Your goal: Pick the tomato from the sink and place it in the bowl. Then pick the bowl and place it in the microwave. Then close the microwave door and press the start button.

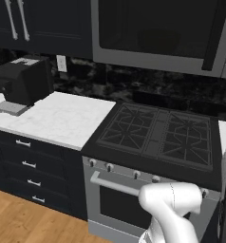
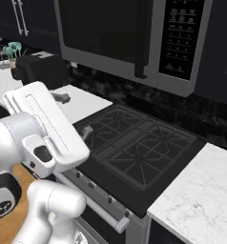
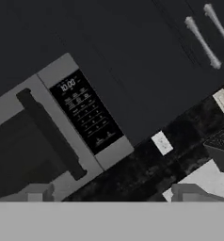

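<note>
Arm raised before the closed microwave

The tool [image 3: 111, 193] is spread wide and empty, facing the microwave [image 2: 134, 38], whose microwave door [image 2: 103, 31] looks closed; the start press seemingly remains.

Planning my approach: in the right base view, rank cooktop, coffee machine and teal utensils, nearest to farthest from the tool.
1. Cooktop, just right of the tool.
2. Coffee machine, back on the left counter.
3. Teal utensils, far left, beyond it.
</note>
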You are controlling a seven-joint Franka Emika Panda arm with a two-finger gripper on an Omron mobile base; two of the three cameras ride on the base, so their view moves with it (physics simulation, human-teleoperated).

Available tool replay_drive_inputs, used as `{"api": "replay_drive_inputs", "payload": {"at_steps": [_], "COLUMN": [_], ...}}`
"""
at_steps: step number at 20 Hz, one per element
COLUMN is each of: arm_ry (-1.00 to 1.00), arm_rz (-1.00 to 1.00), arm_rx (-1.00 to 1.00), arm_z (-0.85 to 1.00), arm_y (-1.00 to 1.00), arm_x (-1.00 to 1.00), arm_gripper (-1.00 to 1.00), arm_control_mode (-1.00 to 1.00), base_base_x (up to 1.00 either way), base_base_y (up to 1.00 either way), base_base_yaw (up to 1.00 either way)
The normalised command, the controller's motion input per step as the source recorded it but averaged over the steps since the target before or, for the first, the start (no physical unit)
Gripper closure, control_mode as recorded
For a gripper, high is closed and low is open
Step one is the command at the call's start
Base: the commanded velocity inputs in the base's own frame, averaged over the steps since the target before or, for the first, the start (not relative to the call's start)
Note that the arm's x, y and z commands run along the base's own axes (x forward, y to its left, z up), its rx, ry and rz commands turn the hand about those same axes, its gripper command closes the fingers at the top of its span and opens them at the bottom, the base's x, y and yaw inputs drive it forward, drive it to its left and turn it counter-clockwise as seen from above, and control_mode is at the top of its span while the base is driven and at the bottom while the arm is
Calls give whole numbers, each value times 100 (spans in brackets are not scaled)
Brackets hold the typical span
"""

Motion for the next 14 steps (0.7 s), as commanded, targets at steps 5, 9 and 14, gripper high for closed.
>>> {"api": "replay_drive_inputs", "payload": {"at_steps": [5, 9, 14], "arm_ry": [34, 17, 1], "arm_rz": [12, 0, -1], "arm_rx": [-37, -42, -22], "arm_z": [1, 0, 0], "arm_y": [19, 22, 0], "arm_x": [15, 21, 12], "arm_gripper": [-100, 100, 100], "arm_control_mode": [-100, -100, -100], "base_base_x": [0, 0, 0], "base_base_y": [0, 0, 0], "base_base_yaw": [0, 0, 0]}}
